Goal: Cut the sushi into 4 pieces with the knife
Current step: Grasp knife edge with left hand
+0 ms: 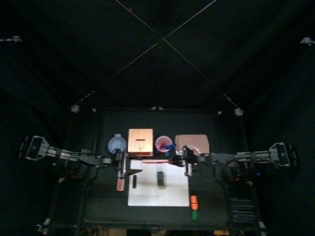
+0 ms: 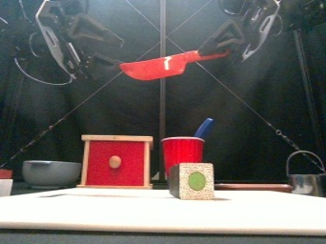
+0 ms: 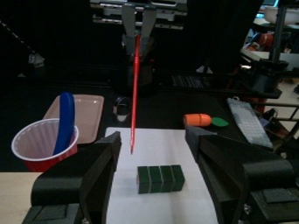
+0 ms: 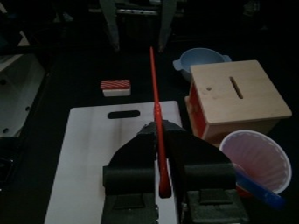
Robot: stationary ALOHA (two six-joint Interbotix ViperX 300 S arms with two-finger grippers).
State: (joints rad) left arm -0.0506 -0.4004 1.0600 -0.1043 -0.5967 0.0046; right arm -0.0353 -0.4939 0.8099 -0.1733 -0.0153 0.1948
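Sushi roll sits in one piece on the white cutting board before the red cup, while high above the board the right gripper clenches the red knife by its handle and the left gripper hangs with jaws spread wide.

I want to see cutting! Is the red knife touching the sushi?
Apart. The front view shows the red knife in the air, well above the sushi.

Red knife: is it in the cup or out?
Out. The right gripper holds the red knife up in the air, high above the sushi. Only the blue knife stands in the red cup.
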